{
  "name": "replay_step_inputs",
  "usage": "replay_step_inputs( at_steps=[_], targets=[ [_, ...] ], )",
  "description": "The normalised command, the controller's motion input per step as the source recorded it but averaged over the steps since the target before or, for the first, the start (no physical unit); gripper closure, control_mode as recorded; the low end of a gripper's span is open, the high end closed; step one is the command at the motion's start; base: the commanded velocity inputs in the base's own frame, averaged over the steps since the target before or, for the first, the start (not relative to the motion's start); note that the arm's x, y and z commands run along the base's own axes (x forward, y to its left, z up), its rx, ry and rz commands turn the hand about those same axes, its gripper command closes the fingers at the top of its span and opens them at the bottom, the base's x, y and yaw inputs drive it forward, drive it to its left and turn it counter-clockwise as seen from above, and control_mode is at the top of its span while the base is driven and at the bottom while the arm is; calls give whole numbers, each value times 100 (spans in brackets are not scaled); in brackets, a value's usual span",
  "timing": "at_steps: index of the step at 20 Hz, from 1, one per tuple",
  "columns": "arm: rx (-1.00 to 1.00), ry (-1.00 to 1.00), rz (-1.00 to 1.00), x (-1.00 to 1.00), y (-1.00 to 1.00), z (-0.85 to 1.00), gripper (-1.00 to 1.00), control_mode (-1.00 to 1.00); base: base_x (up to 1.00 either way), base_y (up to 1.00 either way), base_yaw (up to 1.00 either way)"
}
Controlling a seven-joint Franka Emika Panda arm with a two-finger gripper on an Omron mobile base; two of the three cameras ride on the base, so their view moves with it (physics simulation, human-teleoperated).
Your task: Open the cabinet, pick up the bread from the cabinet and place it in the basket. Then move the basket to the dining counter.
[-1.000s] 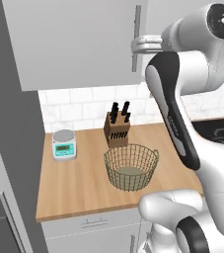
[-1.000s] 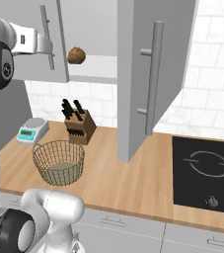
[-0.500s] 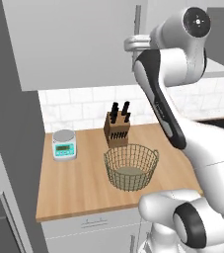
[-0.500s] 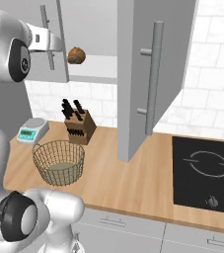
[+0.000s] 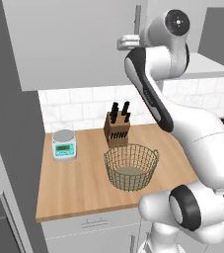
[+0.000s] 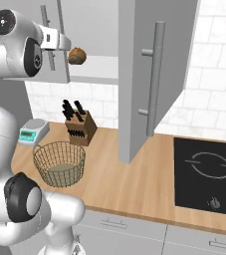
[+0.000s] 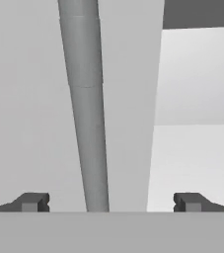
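**A:** Hand view first: your jaws (image 7: 111, 202) stand wide apart and grasp nothing. The long grey handle (image 7: 86, 108) of the cabinet's left door (image 7: 29, 99) runs lengthwise up between the two tips, nearer the left one, not touching either.

**B:** So which way is the bread?

**A:** Off to the jaws' right, past that door's edge. In the right base view the bread (image 6: 76, 55) sits on the cabinet shelf (image 6: 97, 75), just beside the hand, with the right door (image 6: 144, 74) swung open. It's a small, golden-brown, roundish lump.

**B:** And the basket?

**A:** Below on the bench (image 5: 84, 183), the basket (image 5: 131, 167) waits empty beside the knife block (image 5: 117, 129).
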Motion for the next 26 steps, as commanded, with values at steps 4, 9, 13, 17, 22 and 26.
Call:
replay_step_inputs(
  at_steps=[4, 9, 13, 17, 22, 26],
  targets=[
    [0, 1, 0, 47, 5, 0, -100, -100, 0, 0, 0],
    [0, 0, 0, 44, 14, -2, -100, -100, 0, 0, 0],
    [-2, 0, 0, 45, 29, -13, 100, -100, 0, 0, 0],
    [-1, 0, 0, 50, 28, -16, 100, -100, 0, 0, 0],
    [-2, 0, -1, 45, 35, -13, 100, -100, 0, 0, 0],
    [-8, 0, -9, 40, 81, -9, 100, -100, 0, 0, 0]
  ],
)
